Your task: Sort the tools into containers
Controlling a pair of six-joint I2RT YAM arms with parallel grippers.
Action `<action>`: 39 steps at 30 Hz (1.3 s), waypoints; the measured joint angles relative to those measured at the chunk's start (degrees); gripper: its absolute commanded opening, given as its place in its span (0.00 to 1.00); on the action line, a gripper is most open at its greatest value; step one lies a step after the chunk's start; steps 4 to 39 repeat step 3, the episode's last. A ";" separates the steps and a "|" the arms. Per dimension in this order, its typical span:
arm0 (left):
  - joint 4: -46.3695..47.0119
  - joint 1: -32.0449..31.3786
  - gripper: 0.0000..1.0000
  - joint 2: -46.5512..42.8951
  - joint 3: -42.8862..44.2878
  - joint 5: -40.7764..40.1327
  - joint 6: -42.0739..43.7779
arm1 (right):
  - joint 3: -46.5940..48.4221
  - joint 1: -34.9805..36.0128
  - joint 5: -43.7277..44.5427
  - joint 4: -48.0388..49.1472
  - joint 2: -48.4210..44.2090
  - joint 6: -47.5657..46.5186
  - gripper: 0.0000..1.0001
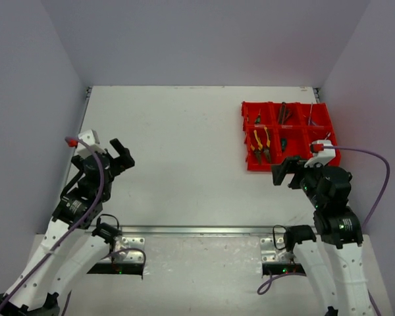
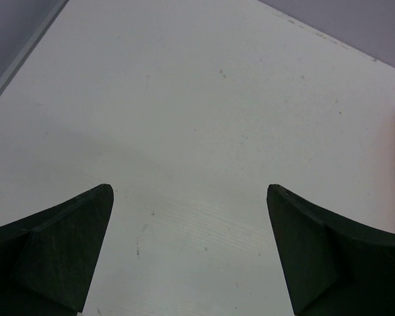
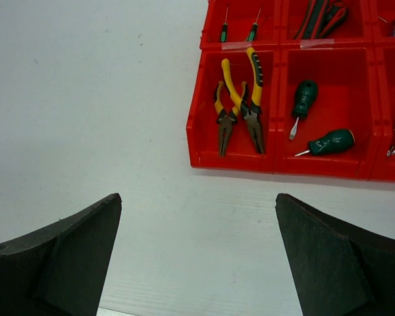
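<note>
In the top view, the left claw (image 1: 125, 155) is seen spread wide with nothing between its fingers. It is held above the desk (image 1: 184, 171) near the left edge. The right claw (image 1: 281, 172) is likewise spread wide and empty, and is held just beside the near left corner of the red bin tray (image 1: 258, 168). Whether that corner is touched cannot be told from this view. The tray lies in the far right part of the desk, close to the right edge. A broad stretch of desk surface lies between the two claws and runs on to the far edge. Walls rise along the left, far and right edges.

In the left wrist view, the two dark fingers (image 2: 52, 257) are shown far apart, with only desk surface between and ahead of them. A sliver of the red tray is caught at the picture's right border.

In the right wrist view, the fingers (image 3: 342, 263) stand wide apart and grip nothing. The tray lies ahead of them, untouched, with a band of desk between. Two yellow-handled pliers (image 3: 240, 105) are laid side by side in the near corner compartment. Two stubby green screwdrivers (image 3: 329, 141) lie in the compartment beside it. Behind these, two thin green screwdrivers (image 3: 224, 29) and red-and-black-handled pliers (image 3: 322, 16) are seen, partly cropped.
</note>
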 measured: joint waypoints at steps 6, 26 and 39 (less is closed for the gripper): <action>0.05 0.00 1.00 0.13 -1.19 0.30 0.00 | -0.04 0.21 0.35 0.87 0.05 -0.08 0.99; 0.05 0.00 1.00 0.13 -1.19 0.30 0.00 | -0.04 0.21 0.35 0.87 0.05 -0.08 0.99; 0.05 0.00 1.00 0.13 -1.19 0.30 0.00 | -0.04 0.21 0.35 0.87 0.05 -0.08 0.99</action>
